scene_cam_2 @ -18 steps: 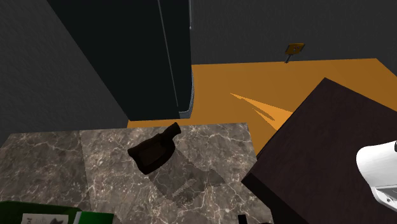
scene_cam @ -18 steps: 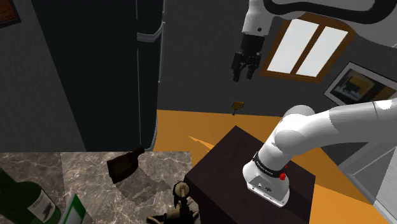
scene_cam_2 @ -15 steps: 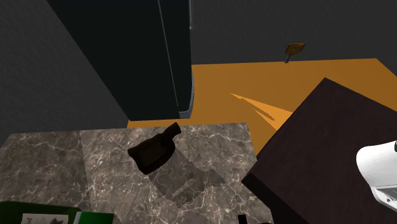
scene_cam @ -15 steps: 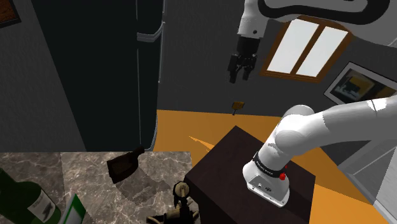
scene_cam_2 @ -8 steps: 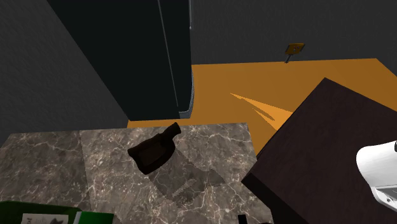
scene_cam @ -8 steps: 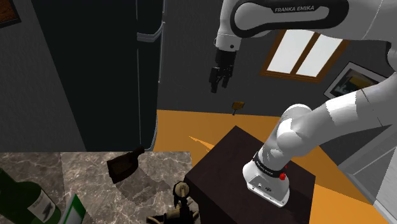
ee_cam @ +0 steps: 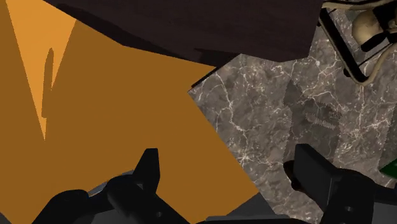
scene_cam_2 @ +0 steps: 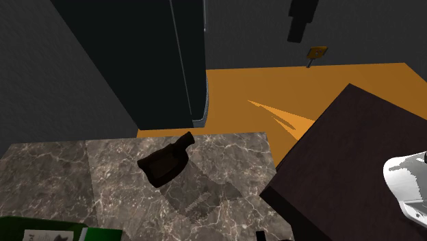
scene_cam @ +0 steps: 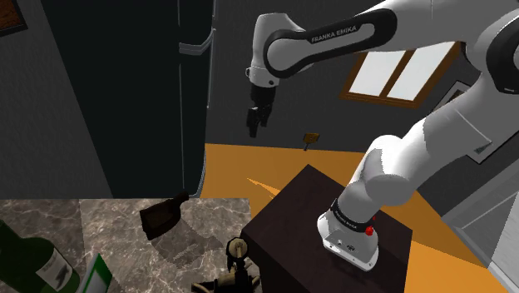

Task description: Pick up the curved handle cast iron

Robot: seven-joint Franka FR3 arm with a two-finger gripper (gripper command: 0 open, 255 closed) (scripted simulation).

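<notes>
Since the moment before, the arm had swung toward the shoulder view's left. It had carried the gripper point(scene_cam: 254, 126) away from the window point(scene_cam: 399, 71) and lower, to a place in the air near the edge of the tall dark fridge point(scene_cam: 187, 91). The pan had not moved.

Going from the left in the shoulder view, a green bottle point(scene_cam: 33, 258) with a pale label stood at the near corner of the marble bench point(scene_cam: 108, 220), and a green carton point(scene_cam: 98, 279) stood just beside it. Further right lay the cast iron pan point(scene_cam: 160, 216), dark brown and flat on the bench, close to the far edge. Its short curved handle pointed toward the fridge, and it lay well apart from the bottle and the carton. A small brass-coloured object point(scene_cam: 238, 250) stood at the bench's right end, just beside the dark stand point(scene_cam: 291, 208).

The gripper hung high over the orange floor point(scene_cam: 249, 166), above the pan and to its right, well apart from it. In the second exterior view the pan point(scene_cam_2: 164, 164) sat near the middle of the bench point(scene_cam_2: 68, 178), and the gripper point(scene_cam_2: 298, 29) was a black shape at the top. In the wrist view the gripper point(ee_cam: 230, 162) had its two fingers point(ee_cam: 149, 168) standing wide apart. Between them I saw the floor and the corner of the bench, so it held nothing.
</notes>
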